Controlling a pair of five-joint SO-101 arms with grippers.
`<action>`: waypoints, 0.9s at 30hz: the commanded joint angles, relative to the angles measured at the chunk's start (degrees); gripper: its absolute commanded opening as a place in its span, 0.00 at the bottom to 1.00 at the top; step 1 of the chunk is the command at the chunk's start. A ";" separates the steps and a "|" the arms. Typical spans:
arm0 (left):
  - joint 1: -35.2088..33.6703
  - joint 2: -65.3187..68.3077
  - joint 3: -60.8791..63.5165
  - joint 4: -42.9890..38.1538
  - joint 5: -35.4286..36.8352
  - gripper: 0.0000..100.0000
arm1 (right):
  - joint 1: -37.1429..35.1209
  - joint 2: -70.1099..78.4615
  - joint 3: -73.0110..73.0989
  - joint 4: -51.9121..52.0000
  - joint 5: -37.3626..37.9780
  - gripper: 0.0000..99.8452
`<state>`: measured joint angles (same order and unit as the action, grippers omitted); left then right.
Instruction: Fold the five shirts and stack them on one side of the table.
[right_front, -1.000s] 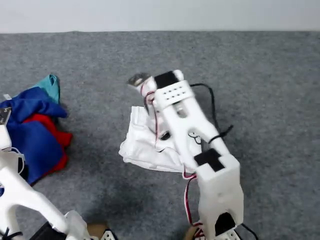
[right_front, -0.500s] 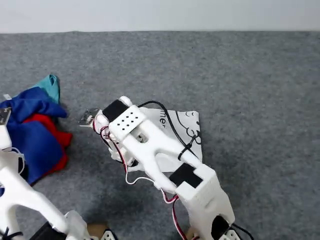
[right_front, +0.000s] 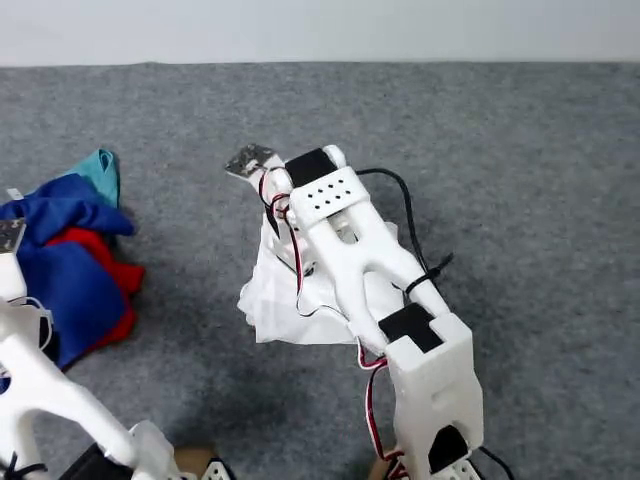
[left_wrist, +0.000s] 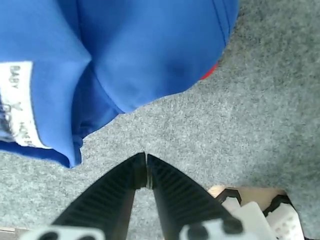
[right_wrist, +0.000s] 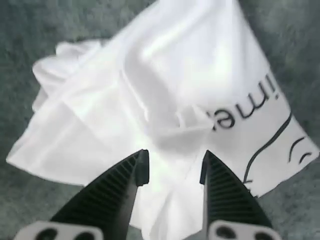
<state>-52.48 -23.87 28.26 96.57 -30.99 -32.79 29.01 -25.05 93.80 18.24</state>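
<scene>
The white shirt is seen crumpled near the middle of the table, partly under the right arm. The right gripper is held spread above its folds, with nothing pinched. The left gripper is pressed together, empty, over bare table just beside the pile of blue, red and teal shirts at the left edge. The cloth is judged light, soft and limp, so sagging and bunching are to be expected when it is lifted. A hem corner or shoulder seam is best taken, not the bunched middle. Open room for spreading is offered toward the right and far edges, while the left side is crowded by the pile.
</scene>
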 joint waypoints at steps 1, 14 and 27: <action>0.53 -1.76 -0.22 -0.70 0.44 0.01 | 0.84 1.01 -2.90 -1.80 0.00 0.16; 0.44 -1.76 -0.22 -0.70 0.44 0.01 | 0.48 5.76 -2.90 -4.35 0.35 0.02; 0.53 -1.76 -0.22 -0.70 0.44 0.01 | -2.95 -3.74 -2.90 9.01 4.75 0.01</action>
<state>-52.48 -23.87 28.26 96.57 -30.99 -34.20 31.38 -25.05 100.48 22.20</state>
